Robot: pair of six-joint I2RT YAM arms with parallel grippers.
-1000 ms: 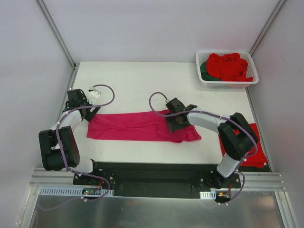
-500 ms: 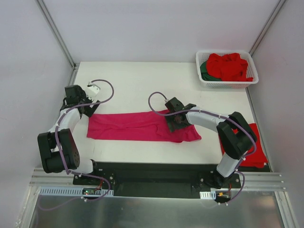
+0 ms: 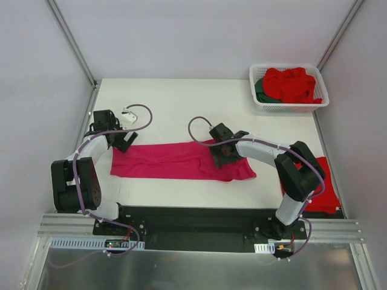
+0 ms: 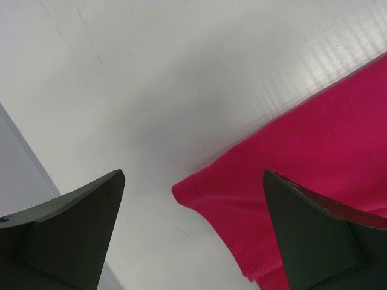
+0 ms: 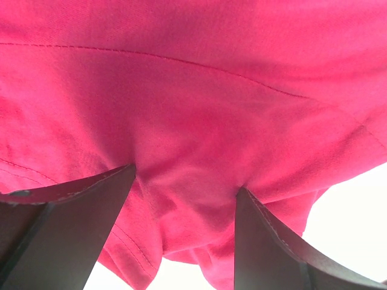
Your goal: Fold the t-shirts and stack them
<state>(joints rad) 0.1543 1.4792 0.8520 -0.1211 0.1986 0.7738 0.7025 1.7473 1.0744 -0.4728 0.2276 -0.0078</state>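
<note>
left hand (image 3: 123,144) — shifted right, at pink t-shirt (image 3: 169,160) corner (spread) | right hand (image 3: 225,155) unmoved

Robot lab cell: plain white walls (image 3: 181,36), aluminium frame posts (image 3: 72,42), white table (image 3: 175,103).

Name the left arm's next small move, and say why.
Probably lower the left tool onto the left corner of the pink shirt and close. It hangs wide open over that corner, gripping nothing, while the right tool presses into the shirt's right part.
</note>
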